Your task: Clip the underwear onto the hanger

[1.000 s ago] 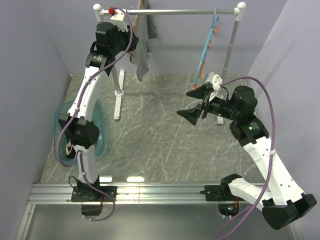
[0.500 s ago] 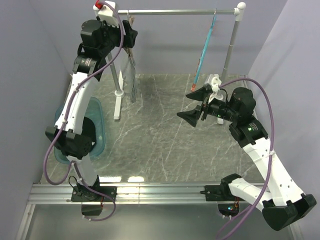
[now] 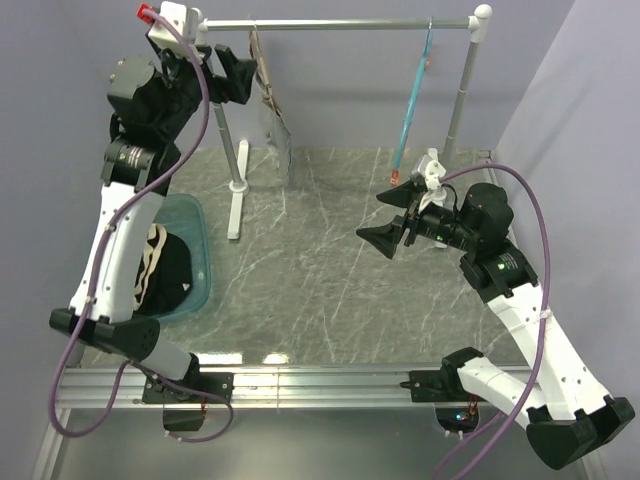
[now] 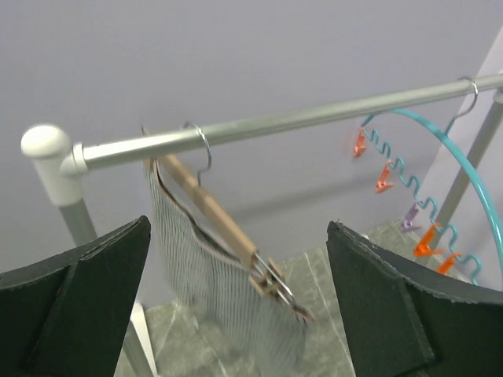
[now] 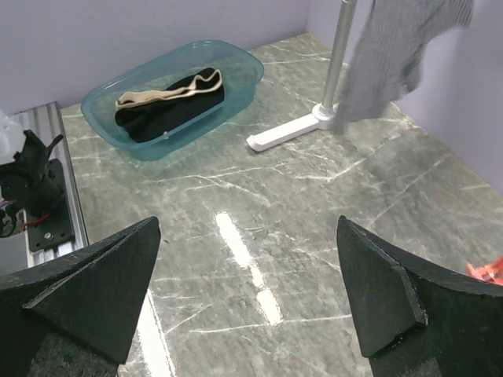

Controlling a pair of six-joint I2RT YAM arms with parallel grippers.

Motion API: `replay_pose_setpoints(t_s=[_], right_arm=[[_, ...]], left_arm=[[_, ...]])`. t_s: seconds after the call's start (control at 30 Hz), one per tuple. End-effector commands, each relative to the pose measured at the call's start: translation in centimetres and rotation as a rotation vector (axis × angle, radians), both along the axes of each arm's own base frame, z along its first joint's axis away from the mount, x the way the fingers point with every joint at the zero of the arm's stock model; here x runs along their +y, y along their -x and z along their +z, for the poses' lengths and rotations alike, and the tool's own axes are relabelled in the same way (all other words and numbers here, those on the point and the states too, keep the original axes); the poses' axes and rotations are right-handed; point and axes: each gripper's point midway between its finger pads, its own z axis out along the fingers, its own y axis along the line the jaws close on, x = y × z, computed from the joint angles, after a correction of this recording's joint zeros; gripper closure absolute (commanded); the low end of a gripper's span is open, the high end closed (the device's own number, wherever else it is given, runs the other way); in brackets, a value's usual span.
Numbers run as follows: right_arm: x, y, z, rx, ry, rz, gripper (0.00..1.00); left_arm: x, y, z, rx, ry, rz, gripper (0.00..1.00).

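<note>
On rail (image 3: 350,23), left end: underwear (image 4: 208,275) on hanger (image 4: 222,221) | left gripper (image 4: 237,226), right gripper (image 3: 370,213) spread, clear.

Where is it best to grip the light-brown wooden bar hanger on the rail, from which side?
Probably the light-brown wooden hanger at its bare bar, between silver hook and metal clip, from the left wrist camera's side: that face is clear, while the grey striped underwear hangs behind and below.

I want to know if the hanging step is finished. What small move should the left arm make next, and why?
Probably draw the left gripper straight back from the rail. Its jaws stand open and empty, the wooden hanger hooks over the rail on its own, and the striped underwear hangs from it, seemingly clipped.
</note>
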Motion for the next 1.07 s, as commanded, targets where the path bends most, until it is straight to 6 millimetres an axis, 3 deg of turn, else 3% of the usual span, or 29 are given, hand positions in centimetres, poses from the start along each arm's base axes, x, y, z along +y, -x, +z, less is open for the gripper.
replay_pose_setpoints(t_s=[0.0, 0.1, 0.13, 0.2, 0.23, 0.3, 0.33, 0.4, 0.43, 0.5, 0.53, 0.6, 0.63, 0.77, 0.87, 1.03], right_arm=[[-0.8, -0.2, 0.3, -0.003, -0.016, -0.055, 0.00], [-1.3, -0.7, -0.9, 0.043, -0.012, -0.093, 0.00], [-1.5, -0.9, -1.2, 0.055, -0.014, -0.106, 0.00], [-2.1, -1.8, -2.6, 0.116, -0.016, -0.149, 0.00], [-2.4, -2.2, -3.3, 0.135, -0.009, -0.171, 0.00], [-3.1, -2.9, -5.2, 0.236, -0.023, -0.223, 0.00], [-3.4, -3.1, -6.0, 0.264, -0.023, -0.239, 0.00], [-4.0, -3.3, -8.5, 0.313, -0.002, -0.274, 0.00], [-4.3, -3.6, -9.2, 0.314, 0.011, -0.296, 0.00], [-5.6, -4.5, -11.3, 0.332, 0.045, -0.351, 0.00], [-6.1, -4.8, -12.2, 0.358, 0.055, -0.370, 0.00], [-7.0, -5.1, -14.4, 0.404, 0.089, -0.400, 0.00], [-7.5, -5.2, -15.2, 0.427, 0.105, -0.422, 0.00], [-8.2, -4.6, -17.8, 0.452, 0.124, -0.460, 0.00], [-9.3, -4.8, -18.2, 0.419, 0.158, -0.498, 0.00], [-9.5, -4.7, -17.3, 0.418, 0.143, -0.498, 0.00]], left_arm=[[0.5, 2.0, -1.5, 0.060, -0.006, -0.006, 0.01], [0.5, 3.8, -3.9, 0.132, -0.037, -0.032, 0.01], [0.4, 3.7, -6.5, 0.204, -0.058, -0.040, 0.01], [0.6, 4.7, -8.4, 0.231, -0.102, -0.053, 0.01], [0.7, 4.5, -11.9, 0.298, -0.135, -0.053, 0.01], [1.6, 5.1, -14.5, 0.343, -0.179, -0.044, 0.01], [1.7, 5.4, -17.8, 0.422, -0.203, -0.059, 0.01], [2.1, 6.1, -20.9, 0.499, -0.225, -0.077, 0.01], [2.2, 6.3, -24.3, 0.574, -0.238, -0.077, 0.01], [3.1, 6.0, -27.6, 0.655, -0.217, -0.008, 0.01], [3.5, 6.4, -30.7, 0.725, -0.217, 0.016, 0.01], [4.2, 6.5, -32.6, 0.750, -0.220, 0.057, 0.01], [4.4, 7.1, -34.8, 0.787, -0.230, 0.060, 0.01], [4.8, 8.0, -36.6, 0.786, -0.234, 0.067, 0.01], [5.1, 8.3, -36.8, 0.779, -0.240, 0.082, 0.00], [5.2, 8.7, -35.4, 0.743, -0.216, 0.087, 0.00]])
